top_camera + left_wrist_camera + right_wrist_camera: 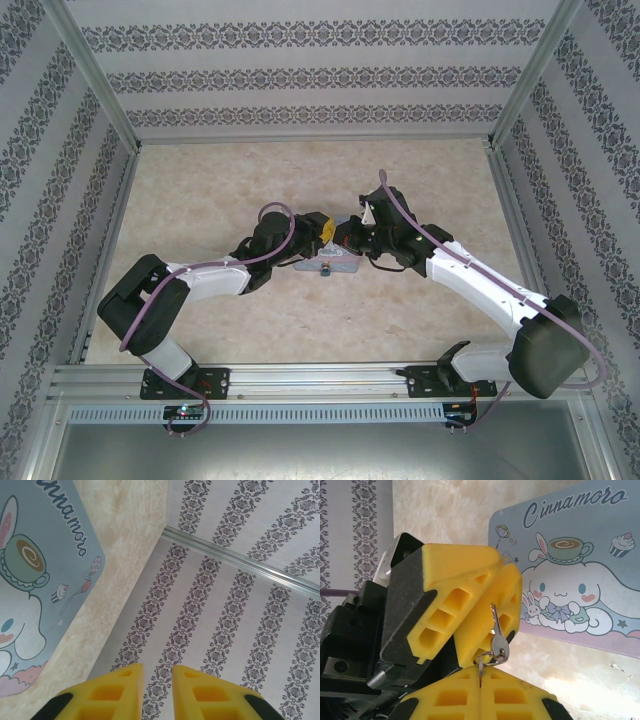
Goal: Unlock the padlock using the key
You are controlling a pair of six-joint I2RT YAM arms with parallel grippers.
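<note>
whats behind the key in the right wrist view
The key, its ring in the right gripper, stands before the left gripper; the cartoon tin lies further back, its lower corner covered.

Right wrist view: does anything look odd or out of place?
Yes. The key is not gripped by its head: only its thin ring is pinched in the shut right jaws, so it sticks out loosely against a left finger.

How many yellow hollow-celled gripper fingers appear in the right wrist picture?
4. Two of the left gripper sit centre left; two of the right gripper at the bottom edge, shut on the small grey metal key.
</note>
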